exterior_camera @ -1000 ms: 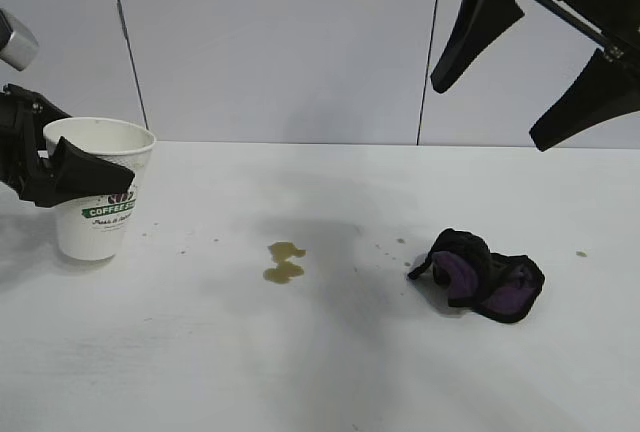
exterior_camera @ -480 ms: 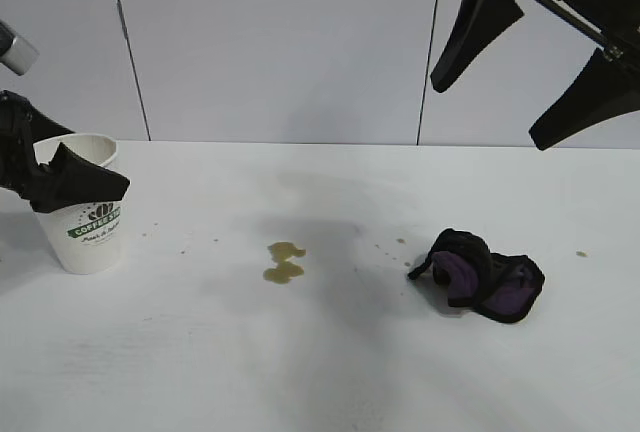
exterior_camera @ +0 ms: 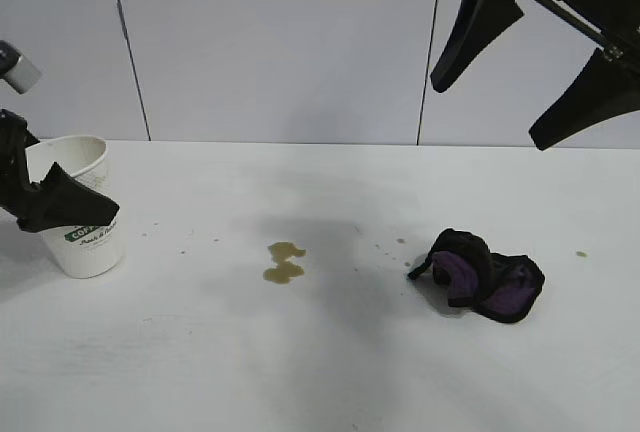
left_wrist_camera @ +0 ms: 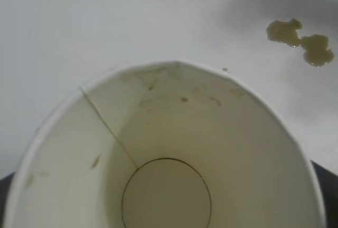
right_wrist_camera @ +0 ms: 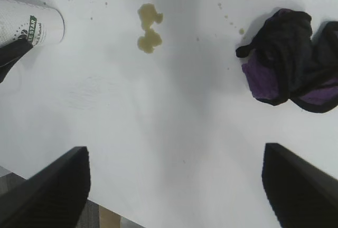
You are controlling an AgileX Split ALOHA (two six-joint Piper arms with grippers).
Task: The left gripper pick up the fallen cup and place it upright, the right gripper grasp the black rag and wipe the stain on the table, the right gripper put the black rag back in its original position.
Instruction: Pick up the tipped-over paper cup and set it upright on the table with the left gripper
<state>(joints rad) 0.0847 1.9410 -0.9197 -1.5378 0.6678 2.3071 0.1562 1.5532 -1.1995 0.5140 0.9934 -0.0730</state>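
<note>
At the far left of the desk [exterior_camera: 330, 352], the cup [exterior_camera: 78, 214] is standing upright with its mouth up, and the left end effector [exterior_camera: 45, 202] is sitting around it, one dark finger lying across its front wall. Its fingers are looking spread rather than pinching, though the far finger is hidden behind the cup. The risk lies here: if that arm is pulling back while a finger is touching the wall or rim, it is likely dragging or tipping the light paper cup over again. High at the upper right, the right end effector [exterior_camera: 535, 62] is hanging with its fingers wide apart and gripping nothing. The black rag [exterior_camera: 480, 272] is lying below it on the desk, well apart from the stain [exterior_camera: 284, 261], which is sitting near the middle. Coming down off-centre, the fingers may be pinching only a loose fold, leaving the rag sliding free mid-wipe and smearing the blotch wider
</note>
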